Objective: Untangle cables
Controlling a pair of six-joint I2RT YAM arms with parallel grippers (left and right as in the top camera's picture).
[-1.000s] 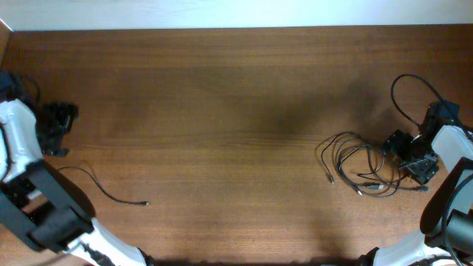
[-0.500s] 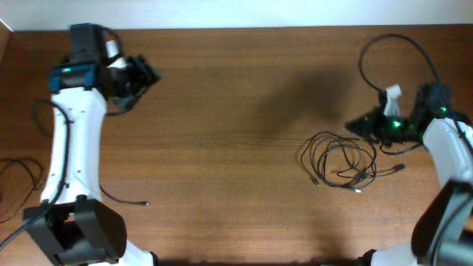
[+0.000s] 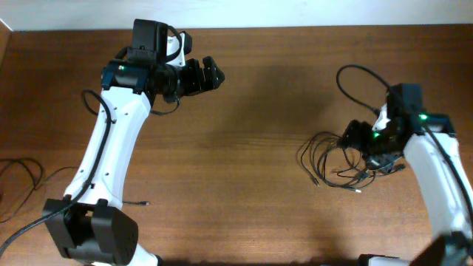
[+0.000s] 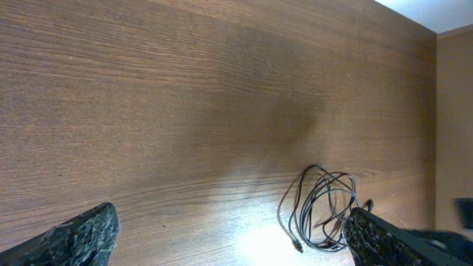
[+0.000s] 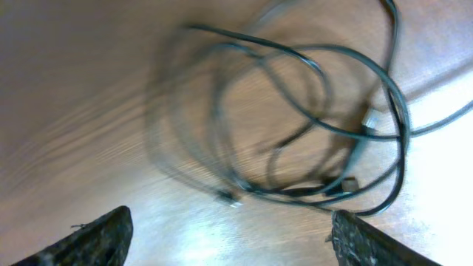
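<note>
The cables (image 3: pixel 334 158) lie as a tangle of thin black loops with small plug ends on the right of the table. My right gripper (image 3: pixel 355 137) hovers at the tangle's right edge, open and empty. In the right wrist view the loops (image 5: pixel 295 125) lie just ahead of the open fingers (image 5: pixel 229 247). My left gripper (image 3: pixel 210 74) is open and empty above the back of the table, far left of the tangle. In the left wrist view the tangle (image 4: pixel 322 211) lies near the right finger of my left gripper (image 4: pixel 229 247).
A single thin black cable (image 3: pixel 111 193) lies at the front left, its plug pointing right. Another thin cord loop (image 3: pixel 21 171) lies at the far left edge. A thick arm cable (image 3: pixel 362 77) arcs above the right arm. The table is brown wood (image 3: pixel 244 185).
My left arm has swung from the left edge up to the back middle of the table. My right gripper has moved left onto the tangle's edge. The tangle has shifted a little left.
</note>
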